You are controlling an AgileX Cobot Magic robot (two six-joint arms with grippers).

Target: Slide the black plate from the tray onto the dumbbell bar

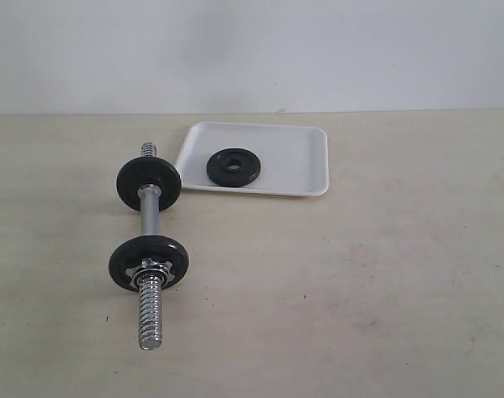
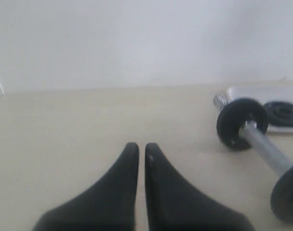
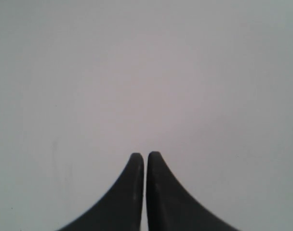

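The black plate [image 1: 234,167] lies flat in the white tray [image 1: 298,157] at the back of the table. Left of the tray lies the dumbbell bar [image 1: 150,222], chrome, carrying two black discs and a star nut [image 1: 148,268] on the near disc. The left wrist view shows the bar [image 2: 268,152], the tray [image 2: 247,91] and the plate [image 2: 284,113] off to one side. My left gripper [image 2: 141,149] is shut and empty above bare table. My right gripper [image 3: 145,158] is shut and empty, facing a plain pale surface. Neither gripper appears in the exterior view.
A beige tabletop [image 1: 360,290] stretches around the objects, and a white wall [image 1: 252,50] stands behind it.
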